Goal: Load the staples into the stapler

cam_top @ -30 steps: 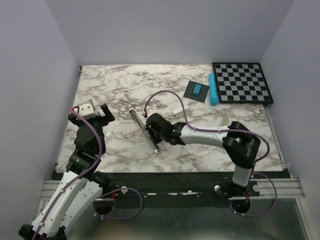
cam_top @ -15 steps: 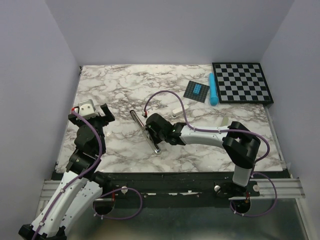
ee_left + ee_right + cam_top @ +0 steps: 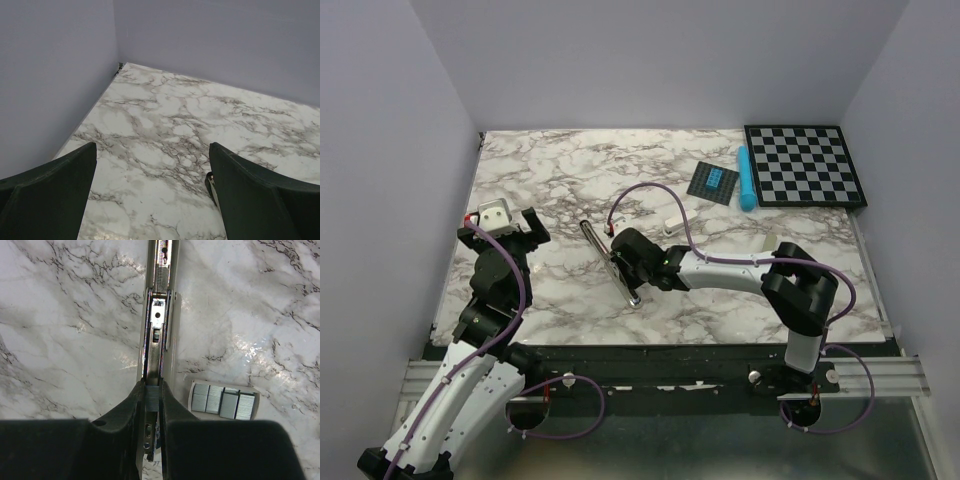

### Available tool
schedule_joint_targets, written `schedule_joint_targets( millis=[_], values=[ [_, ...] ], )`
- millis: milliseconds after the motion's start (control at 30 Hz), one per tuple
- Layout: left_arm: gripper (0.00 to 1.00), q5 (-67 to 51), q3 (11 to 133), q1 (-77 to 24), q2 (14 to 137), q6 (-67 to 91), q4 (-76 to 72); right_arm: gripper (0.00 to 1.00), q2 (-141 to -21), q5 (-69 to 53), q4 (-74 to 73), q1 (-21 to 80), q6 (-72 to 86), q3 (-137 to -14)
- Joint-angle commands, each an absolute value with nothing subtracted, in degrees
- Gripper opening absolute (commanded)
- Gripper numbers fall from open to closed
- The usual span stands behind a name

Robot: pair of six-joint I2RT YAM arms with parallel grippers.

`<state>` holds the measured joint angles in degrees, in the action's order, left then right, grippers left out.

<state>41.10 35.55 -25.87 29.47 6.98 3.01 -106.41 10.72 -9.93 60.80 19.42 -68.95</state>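
**A:** Between the right fingers (image 3: pixel 172 412), a staple strip (image 3: pixel 152 392) sits pinched right over the open channel of the stapler (image 3: pixel 159 315). Anything move lately?

**B:** Barely, the arm just crept a hair. Looks like fine-aligning, not seated yet imo. Left fingers (image 3: pixel 50 195) hang spread and empty, well off to the side.

**A:** Count?

**B:** One stapler, one held strip, four spare strips (image 3: pixel 222 402) boxed just right of the fingers.

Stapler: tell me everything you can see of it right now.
The stapler lies opened out flat on the marble table, a slim shiny metal channel with a coil spring showing inside. The right gripper's fingers straddle it, pinching a small grey staple strip over the channel; whether the strip is seated cannot be told.
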Motion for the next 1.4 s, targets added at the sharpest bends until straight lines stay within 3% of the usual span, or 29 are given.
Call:
schedule_joint_targets(
  millis=[0, 800, 1367],
  values=[
    [0.99, 40.17, 35.16, -25.4, 29.53, 7.47, 2.46, 0.16, -107.75, 11.86, -11.07, 61.35, 19.42, -69.08],
    [0.99, 40.25, 35.24, -25.4, 29.36, 7.47, 2.64, 0.17, -101.34, 11.34, -10.99, 61.26, 19.95, -68.55],
    [0.99, 40.25, 35.24, -25.31, 29.27, 7.47, 2.55, 0.16, -106.08, 9.93, -10.81, 61.26, 21.09, -68.99]
  ],
)
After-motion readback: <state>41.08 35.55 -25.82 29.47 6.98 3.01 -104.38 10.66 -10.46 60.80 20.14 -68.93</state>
